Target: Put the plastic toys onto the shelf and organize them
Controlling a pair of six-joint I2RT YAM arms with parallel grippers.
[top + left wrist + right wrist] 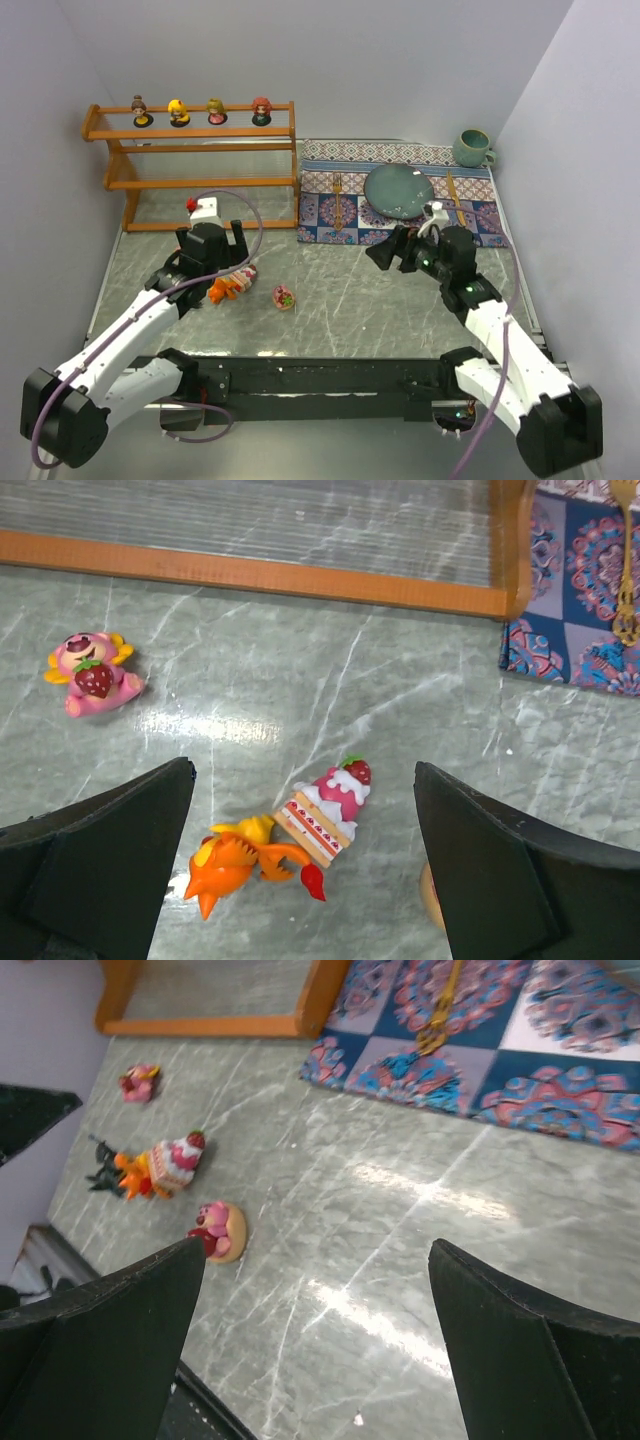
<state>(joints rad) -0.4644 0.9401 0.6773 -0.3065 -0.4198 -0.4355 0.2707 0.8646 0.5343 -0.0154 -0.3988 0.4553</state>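
The wooden shelf stands at the back left with several big-headed dolls on its top tier. My left gripper is open and hovers above an orange creature and a strawberry cake toy lying side by side between its fingers. A pink bear holding a strawberry lies nearer the shelf. A pink bear on a round tan base lies to the right, also in the right wrist view. A dark creature lies beside the orange one. My right gripper is open and empty.
A patterned placemat at the back right carries a teal plate, a gold fork and another gold utensil. A teal mug stands behind it. Walls close in on the left and right.
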